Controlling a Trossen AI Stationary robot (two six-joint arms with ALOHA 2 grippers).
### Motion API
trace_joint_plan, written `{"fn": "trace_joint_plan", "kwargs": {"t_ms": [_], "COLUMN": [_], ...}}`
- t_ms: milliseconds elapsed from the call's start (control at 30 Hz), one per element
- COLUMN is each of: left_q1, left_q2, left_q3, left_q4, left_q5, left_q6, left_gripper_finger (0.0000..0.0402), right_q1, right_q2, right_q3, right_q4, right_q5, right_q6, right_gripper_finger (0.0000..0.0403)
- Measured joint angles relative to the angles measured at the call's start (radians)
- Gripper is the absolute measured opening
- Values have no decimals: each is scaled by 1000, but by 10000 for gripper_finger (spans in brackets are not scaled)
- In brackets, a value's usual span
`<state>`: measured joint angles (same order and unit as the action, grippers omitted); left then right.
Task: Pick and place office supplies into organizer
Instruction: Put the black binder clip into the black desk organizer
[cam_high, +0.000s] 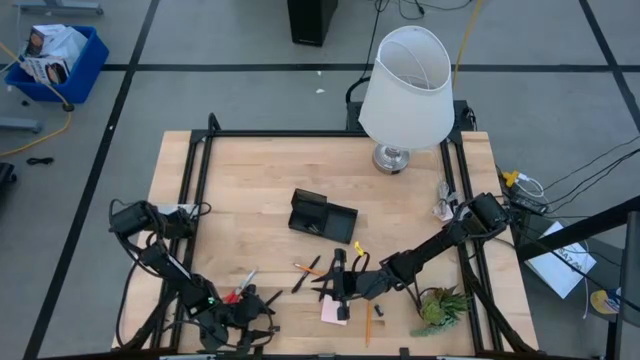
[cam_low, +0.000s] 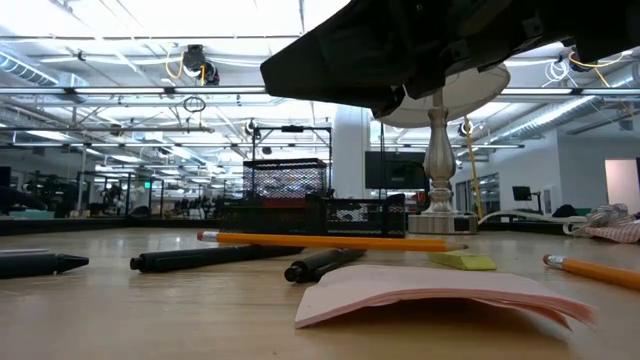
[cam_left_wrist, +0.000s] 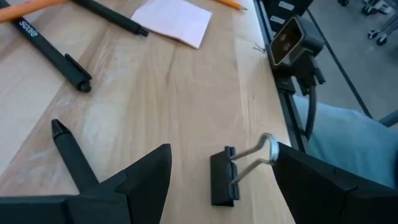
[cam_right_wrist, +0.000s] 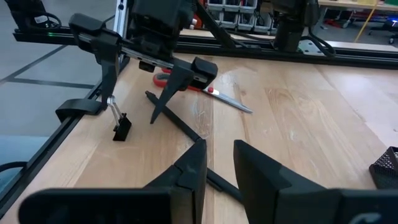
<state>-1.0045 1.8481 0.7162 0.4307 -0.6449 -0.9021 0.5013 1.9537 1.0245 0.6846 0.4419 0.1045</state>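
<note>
The black organizer (cam_high: 322, 215) stands mid-table. My left gripper (cam_left_wrist: 221, 152) is open near the near-left corner (cam_high: 255, 318), its fingers on either side of a black binder clip (cam_left_wrist: 222, 180) that lies on the wood. Red-handled scissors (cam_right_wrist: 186, 84) lie just behind it. My right gripper (cam_right_wrist: 217, 149) hovers above the table (cam_high: 338, 285), open by a narrow gap over a black pen (cam_right_wrist: 177, 121). Below it lie the pink sticky-note pad (cam_low: 430, 285), an orange pencil (cam_low: 320, 240), two pens (cam_low: 200, 258) and a yellow-green piece (cam_low: 462, 261). My left gripper has one finger (cam_left_wrist: 298, 168) standing right beside the binder clip's wire handle (cam_left_wrist: 264, 149), which sticks up from the clip on the table. I cannot tell whether the finger touches it. The other finger stands apart from the clip.
A white-shaded lamp (cam_high: 405, 90) stands at the far edge and a small green plant (cam_high: 440, 305) near the right arm. More pens (cam_left_wrist: 56, 53) and a pencil (cam_high: 368, 325) are scattered along the near edge. The table's black frame rail (cam_left_wrist: 280, 106) runs close to the clip.
</note>
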Motion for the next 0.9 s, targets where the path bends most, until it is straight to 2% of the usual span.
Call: {"fn": "trace_joint_plan", "kwargs": {"t_ms": [133, 467, 733, 800, 900], "left_q1": [3, 5, 28, 35, 43], "left_q2": [0, 0, 0, -1, -1], "left_q3": [0, 0, 0, 0, 0], "left_q4": [-3, -10, -9, -8, -7], "left_q5": [10, 19, 19, 19, 19], "left_q6": [-1, -2, 13, 27, 33], "left_gripper_finger": [243, 109, 28, 12, 13], "right_q1": [-4, -4, -4, -4, -4], "right_q2": [0, 0, 0, 0, 0], "right_q3": [0, 0, 0, 0, 0], "right_q4": [0, -2, -9, -9, -9], "right_q5": [0, 1, 1, 1, 1], "right_q6": [-1, -1, -1, -1, -1], "right_gripper_finger": [73, 73, 73, 73, 73]}}
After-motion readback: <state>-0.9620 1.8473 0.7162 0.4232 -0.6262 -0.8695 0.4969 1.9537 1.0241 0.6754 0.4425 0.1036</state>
